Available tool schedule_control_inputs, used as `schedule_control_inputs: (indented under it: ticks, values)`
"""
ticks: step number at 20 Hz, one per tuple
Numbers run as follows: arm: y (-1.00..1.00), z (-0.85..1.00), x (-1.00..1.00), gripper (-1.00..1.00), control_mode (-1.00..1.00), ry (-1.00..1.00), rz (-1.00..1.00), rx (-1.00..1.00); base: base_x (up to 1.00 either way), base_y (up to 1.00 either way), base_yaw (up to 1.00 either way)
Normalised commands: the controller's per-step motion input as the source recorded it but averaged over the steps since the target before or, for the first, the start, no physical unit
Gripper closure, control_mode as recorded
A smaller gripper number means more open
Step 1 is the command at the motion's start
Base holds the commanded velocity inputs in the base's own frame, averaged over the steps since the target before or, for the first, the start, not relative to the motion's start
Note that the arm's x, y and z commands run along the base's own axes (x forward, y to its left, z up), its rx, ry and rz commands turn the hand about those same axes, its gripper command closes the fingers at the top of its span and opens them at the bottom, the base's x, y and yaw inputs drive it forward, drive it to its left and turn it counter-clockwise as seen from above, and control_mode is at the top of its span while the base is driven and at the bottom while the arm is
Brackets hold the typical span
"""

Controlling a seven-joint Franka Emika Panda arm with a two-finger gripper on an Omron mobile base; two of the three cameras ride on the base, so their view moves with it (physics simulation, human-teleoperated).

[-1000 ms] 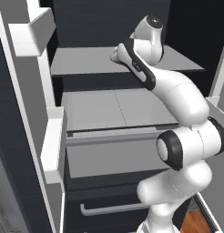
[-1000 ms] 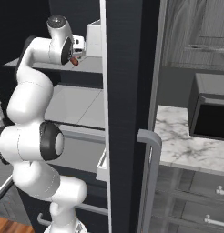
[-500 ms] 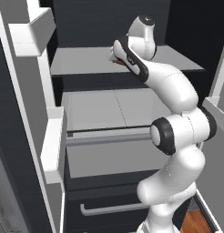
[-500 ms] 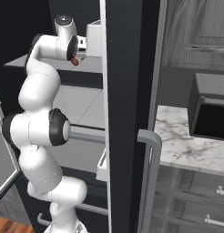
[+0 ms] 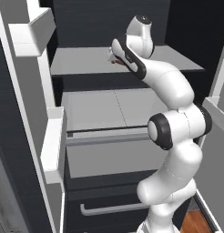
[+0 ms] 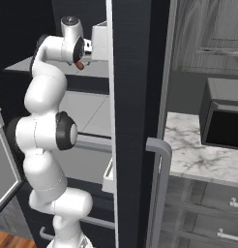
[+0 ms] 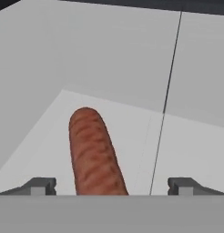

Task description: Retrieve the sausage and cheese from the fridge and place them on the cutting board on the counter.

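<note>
The sausage (image 7: 93,152), a reddish-brown link, lies on the pale grey upper shelf (image 5: 82,61) of the fridge (image 6: 135,97). In the hand view it runs lengthwise between my two fingertips (image 7: 38,185), with a gap on each side. My gripper (image 7: 111,185) is open and straddles its near end. From the left base the gripper (image 5: 114,57) sits low over the shelf, with a red sliver of sausage (image 5: 117,63) under it. From the right base the sausage (image 6: 80,65) shows just below the hand. The cheese and the cutting board are out of view.
A lower grey shelf (image 5: 109,109) and a drawer with a handle (image 5: 109,209) sit below the arm. Door bins (image 5: 52,145) stand on the open left door. The black right door with its grey handle (image 6: 159,160) stands beside the marble counter (image 6: 188,145).
The arm has stretched further up and into the fridge. The hand has come down over the sausage on the upper shelf. The jaws stay wide apart.
</note>
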Motion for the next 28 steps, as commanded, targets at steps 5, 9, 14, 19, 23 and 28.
schedule_control_inputs:
  ticks: [5,9,14,19,23,28]
  values:
    - [0.02,-0.25,0.03,1.00,-1.00,-0.01,0.00,-0.01,0.00,0.00,0.00]
    - [0.07,-0.40,-0.21,1.00,-1.00,-0.13,0.00,-0.04,0.00,0.00,0.00]
    - [0.03,-0.12,-0.86,1.00,-1.00,-0.20,0.00,0.00,0.00,0.00,0.00]
    - [0.00,0.10,-1.00,1.00,-1.00,-0.19,0.00,0.00,0.00,0.00,0.00]
    - [0.00,0.71,-1.00,1.00,-1.00,-0.11,-0.05,0.05,0.00,0.00,0.00]
    - [-0.01,0.66,-1.00,1.00,-1.00,0.07,-0.07,0.16,0.00,0.00,0.00]
